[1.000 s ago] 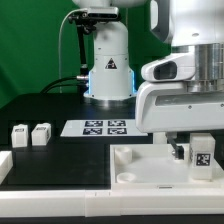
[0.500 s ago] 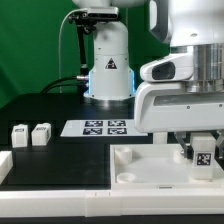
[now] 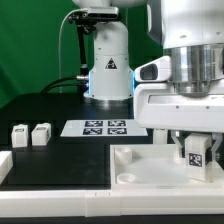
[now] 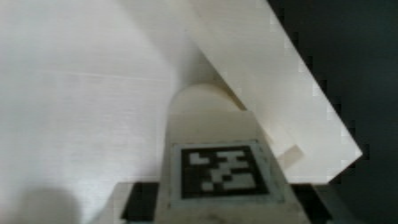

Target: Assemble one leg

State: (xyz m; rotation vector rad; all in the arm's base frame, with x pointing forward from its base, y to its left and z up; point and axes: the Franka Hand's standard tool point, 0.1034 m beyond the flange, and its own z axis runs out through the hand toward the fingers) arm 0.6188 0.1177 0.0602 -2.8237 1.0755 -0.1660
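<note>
My gripper is shut on a white square-section leg with a black-and-white tag on its face. It holds the leg upright over the large flat white square piece at the exterior view's right. In the wrist view the leg runs away from the dark fingers toward the white piece; its far end lies by the piece's raised rim. I cannot tell whether the leg touches the piece. Two more legs stand at the exterior view's left.
The marker board lies flat on the black table behind the white piece. The arm's base stands at the back. A white block sits at the exterior view's left edge.
The gripper and the held leg have turned about the vertical; the wrist housing now faces differently. The leg stays over the same corner region, shifted slightly to the exterior view's left.
</note>
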